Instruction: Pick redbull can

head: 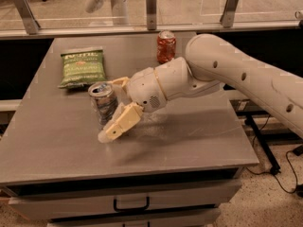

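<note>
The redbull can (102, 102), slim, silver and blue with a shiny top, stands upright on the left-middle of the grey table (189, 136). My gripper (110, 109) reaches in from the right on a white arm. It is open, with the can between its two cream fingers. The near finger (120, 123) lies in front of the can, its tip close to the tabletop. The far finger (118, 82) shows just behind the can's top. The can's right side is hidden by the gripper, so I cannot tell whether the fingers touch it.
A shorter orange-red soda can (166, 47) stands at the back of the table. A green chip bag (83, 67) lies flat at the back left. A glass barrier with metal posts (151, 6) runs behind the table. Drawers with a handle (131, 205) sit below the front edge.
</note>
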Available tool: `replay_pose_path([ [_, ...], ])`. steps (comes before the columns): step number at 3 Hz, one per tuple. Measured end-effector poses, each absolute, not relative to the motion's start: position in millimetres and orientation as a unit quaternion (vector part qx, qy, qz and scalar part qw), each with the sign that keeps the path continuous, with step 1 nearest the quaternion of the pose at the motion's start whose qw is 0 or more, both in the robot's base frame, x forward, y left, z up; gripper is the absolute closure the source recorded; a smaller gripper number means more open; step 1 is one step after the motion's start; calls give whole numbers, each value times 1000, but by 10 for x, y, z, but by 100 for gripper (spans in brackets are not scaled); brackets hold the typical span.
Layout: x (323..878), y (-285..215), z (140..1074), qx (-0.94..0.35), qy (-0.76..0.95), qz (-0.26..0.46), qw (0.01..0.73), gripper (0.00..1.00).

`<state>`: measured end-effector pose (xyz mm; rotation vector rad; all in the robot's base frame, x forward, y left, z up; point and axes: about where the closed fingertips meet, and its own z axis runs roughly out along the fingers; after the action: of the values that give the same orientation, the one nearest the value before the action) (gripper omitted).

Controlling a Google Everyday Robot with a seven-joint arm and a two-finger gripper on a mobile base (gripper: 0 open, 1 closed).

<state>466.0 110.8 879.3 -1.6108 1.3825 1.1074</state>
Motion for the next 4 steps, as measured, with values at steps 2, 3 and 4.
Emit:
replay_pose_path([
  [2,4761,1208,8821,-621,511,451,387,63],
  [3,4813,1129,9114,-611,484,466,418,86],
  [4,4839,958,9505,-593,473,477,445,100],
])
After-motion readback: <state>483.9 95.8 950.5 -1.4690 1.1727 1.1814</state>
